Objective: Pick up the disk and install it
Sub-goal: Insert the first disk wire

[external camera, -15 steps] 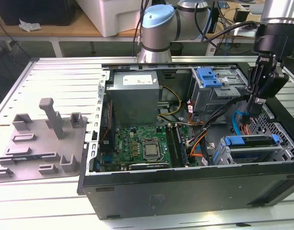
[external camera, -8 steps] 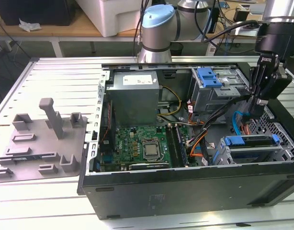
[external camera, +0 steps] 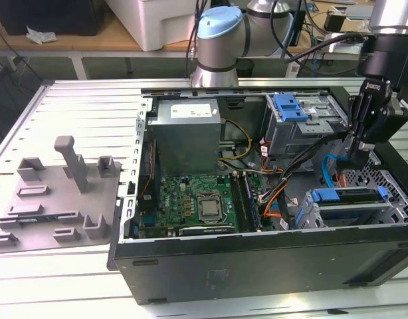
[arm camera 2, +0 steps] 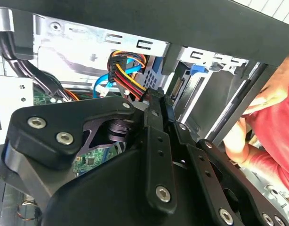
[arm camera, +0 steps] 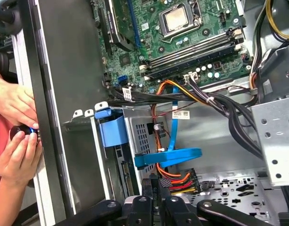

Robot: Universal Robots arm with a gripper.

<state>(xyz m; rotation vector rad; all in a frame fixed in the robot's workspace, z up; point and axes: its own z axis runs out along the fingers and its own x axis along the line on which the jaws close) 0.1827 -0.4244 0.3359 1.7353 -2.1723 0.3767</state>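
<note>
DISK IN BAY: The disk point(external camera: 345, 197), in its blue frame, sits in the drive bay point(external camera: 309, 214) at the exterior view's right, inside the open computer case point(external camera: 257, 266). The gripper point(external camera: 355, 159) hangs just above, fingers point(arm camera: 153, 190) pinched narrow, something thin held betw. them. Power cables point(arm camera: 180, 179) crowd the tips, so a snag could yank a plug. A person's hands point(arm camera: 15, 101) are at the case wall, a pinch risk.

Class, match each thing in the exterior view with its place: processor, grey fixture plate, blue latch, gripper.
1 processor; 2 grey fixture plate; 3 blue latch; 4 gripper.
A on the table, outside the case; B atop the metal drive cage; C on the green motherboard; D above the cables, exterior view's right.
Pairs: 1-C; 2-A; 3-B; 4-D.
</note>
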